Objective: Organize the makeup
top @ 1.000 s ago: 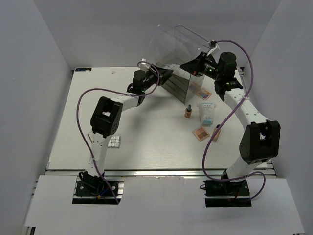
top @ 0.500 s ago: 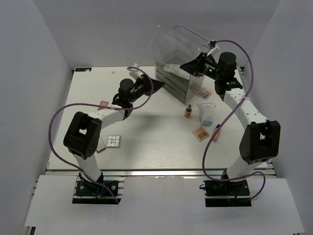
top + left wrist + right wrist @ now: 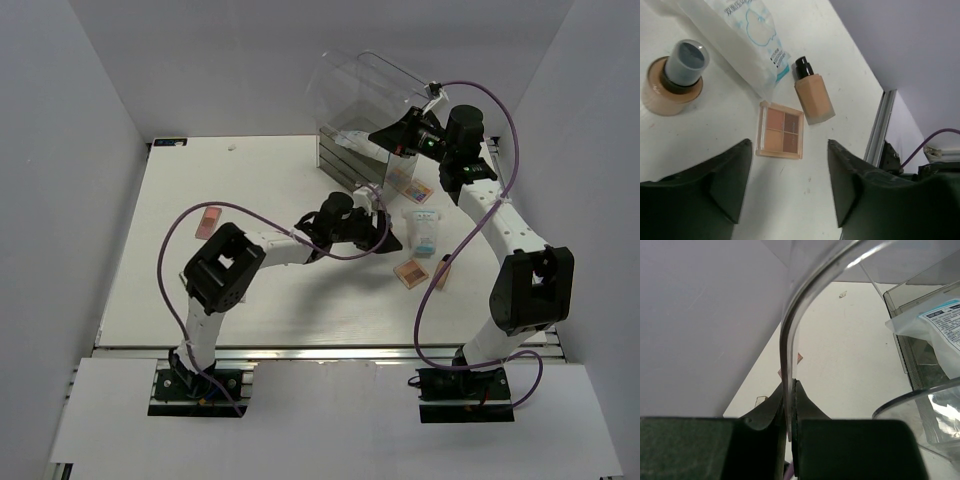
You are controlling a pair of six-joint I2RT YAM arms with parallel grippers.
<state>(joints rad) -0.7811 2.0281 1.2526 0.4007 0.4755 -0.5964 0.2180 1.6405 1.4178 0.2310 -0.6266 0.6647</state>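
Left pincer [image 3: 786, 192] agape low over table; right pincer [image 3: 790, 405] pinched tight, arm raised

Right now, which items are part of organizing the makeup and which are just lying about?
Job: round foundation bottle, square foundation bottle, four-pan palette, blue-white packet, pink palette, clear drawer box.
Not job: purple cables.

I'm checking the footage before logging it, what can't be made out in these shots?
- Top view: left fingers cover the upright foundation bottle.
- Left wrist view: packet cut off by the top edge; print too small.
- Right wrist view: clear lid and right fingers block the table.
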